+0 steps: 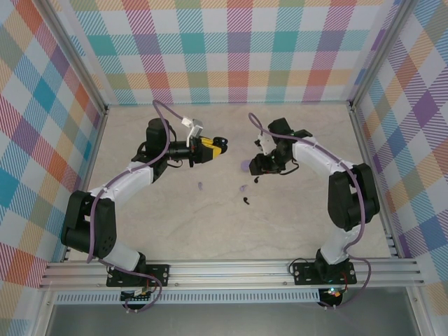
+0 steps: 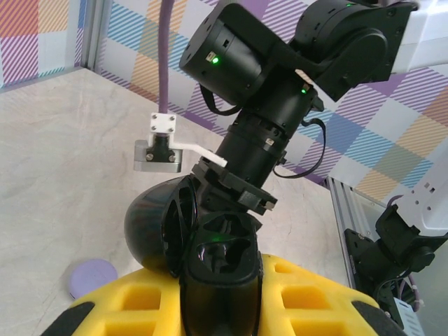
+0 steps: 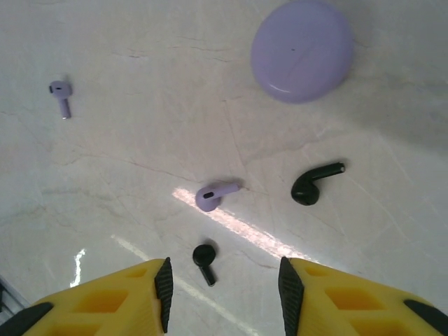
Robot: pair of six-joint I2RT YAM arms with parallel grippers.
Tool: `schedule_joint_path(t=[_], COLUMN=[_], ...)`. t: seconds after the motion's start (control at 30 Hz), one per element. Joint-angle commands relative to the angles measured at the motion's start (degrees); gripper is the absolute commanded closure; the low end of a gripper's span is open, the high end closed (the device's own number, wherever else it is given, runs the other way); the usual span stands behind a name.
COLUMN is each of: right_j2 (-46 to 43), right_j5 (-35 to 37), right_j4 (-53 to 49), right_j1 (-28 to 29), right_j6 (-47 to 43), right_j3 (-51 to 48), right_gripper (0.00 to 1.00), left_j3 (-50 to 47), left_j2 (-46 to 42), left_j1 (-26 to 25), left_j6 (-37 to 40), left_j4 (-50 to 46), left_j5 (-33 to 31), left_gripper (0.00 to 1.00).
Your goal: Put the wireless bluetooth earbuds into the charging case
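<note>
Below, 4 loose earbuds (image 3: 217, 194).

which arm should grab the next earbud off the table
Right. The right fingers hang open, with a black earbud lying just ahead between them. The left fingers are shut on the open black case, so that arm is occupied.

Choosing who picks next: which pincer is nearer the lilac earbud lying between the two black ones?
Right. The right pincer hovers open just short of that lilac earbud; the left pincer sits farther left, clamping the black case.
</note>
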Motion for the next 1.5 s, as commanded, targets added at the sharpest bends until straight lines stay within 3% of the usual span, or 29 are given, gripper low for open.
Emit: schedule_joint_path(t=[0.0,0.3,0.73,1.47], right_j2=[2.9,10.2,17.5,20.4], right_j5=[2.6,7.2,9.4,10.4], right_j4=[-0.3,-1.1,-2.7,-4.6], right_j1=[-0.2,-0.2,-0.2,-0.2], right_j6=[1.3,2.3,3.8,1.8], right_j3=[0.3,6.3,14.7,12.4], right_gripper=[0.57,0.75,0.89,0.88], left_j3=[-0.1,0.3,0.6,0.6], left_j2=[-2.0,-2.1,-1.9,-2.5], left_j1=[0.7,0.7,0.7,0.7], left_j6=[1.2,1.6,2.0,2.5], left_j4=[0.4,-0.7,-1.4,-2.0], left_j5=[1.5,1.9,2.2,2.2], left_gripper=[0.83,0.83,0.83,0.84])
